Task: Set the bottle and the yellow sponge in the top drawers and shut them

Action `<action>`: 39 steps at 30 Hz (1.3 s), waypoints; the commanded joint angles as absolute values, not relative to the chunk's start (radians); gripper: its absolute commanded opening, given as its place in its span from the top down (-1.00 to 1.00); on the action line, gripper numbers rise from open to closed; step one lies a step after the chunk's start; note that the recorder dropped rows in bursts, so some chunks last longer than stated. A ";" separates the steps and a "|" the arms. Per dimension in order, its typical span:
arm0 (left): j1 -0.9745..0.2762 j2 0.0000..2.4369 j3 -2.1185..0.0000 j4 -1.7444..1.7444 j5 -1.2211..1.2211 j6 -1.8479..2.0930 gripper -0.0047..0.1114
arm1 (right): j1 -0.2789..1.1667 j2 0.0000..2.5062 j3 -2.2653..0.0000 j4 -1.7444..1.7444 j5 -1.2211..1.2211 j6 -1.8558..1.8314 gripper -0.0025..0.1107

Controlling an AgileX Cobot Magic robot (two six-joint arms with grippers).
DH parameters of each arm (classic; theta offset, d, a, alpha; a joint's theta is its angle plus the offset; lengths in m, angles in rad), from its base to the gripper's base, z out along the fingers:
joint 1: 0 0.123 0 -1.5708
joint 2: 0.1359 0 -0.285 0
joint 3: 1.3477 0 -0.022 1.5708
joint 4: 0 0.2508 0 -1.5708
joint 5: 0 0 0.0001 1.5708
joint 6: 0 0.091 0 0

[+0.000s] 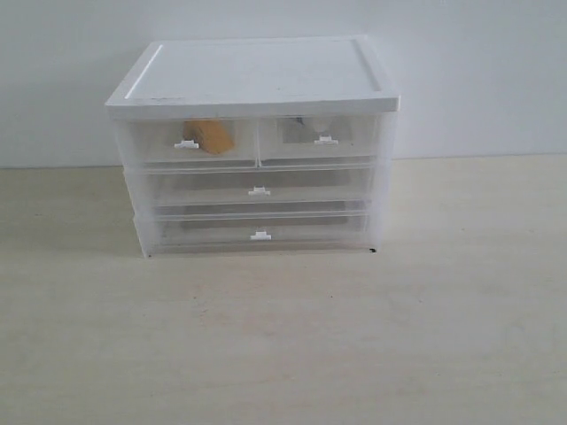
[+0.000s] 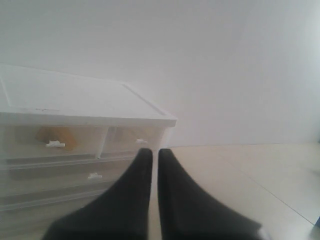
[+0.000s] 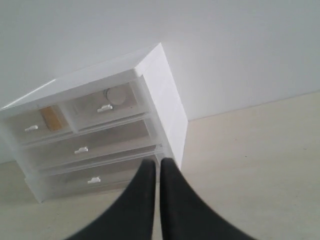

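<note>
White wall point(image 1: 478, 71) fills the back, and a pale wooden surface point(image 1: 283, 354) lies in front of it. On the surface stands a white cabinet point(image 1: 257, 75) with see-through drawers. Its left top drawer point(image 1: 151, 150) is pushed in all the way. The yellow sponge point(image 1: 213, 135) sits inside, just behind the little white handle point(image 1: 186, 143). Next to it, the right top drawer point(image 1: 354, 146) is pushed in too. The bottle point(image 3: 116, 95) is inside that one (it looks blurry through the plastic, but its round white cap shows in the right wrist view). The wide drawers point(image 1: 257, 188) under them are also closed. The left gripper point(image 2: 155, 152) is squeezed closed and holds nothing. The right gripper point(image 3: 158, 162) is clenched too, with nothing in it. Neither gripper touches the cabinet.
</note>
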State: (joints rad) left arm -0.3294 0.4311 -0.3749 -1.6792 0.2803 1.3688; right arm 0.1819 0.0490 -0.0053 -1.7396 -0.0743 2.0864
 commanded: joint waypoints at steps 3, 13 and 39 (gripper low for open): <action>-0.336 0.424 -0.370 -1.678 0.282 1.360 0.85 | 0.180 0.045 0.000 -1.744 -0.104 2.089 0.96; -0.336 0.424 -0.370 -1.678 0.282 1.360 0.85 | 0.180 0.045 0.000 -1.693 -0.070 2.037 0.96; -0.336 0.424 -0.370 -1.678 0.282 1.360 0.85 | 0.180 0.043 0.000 -0.343 0.086 0.654 0.96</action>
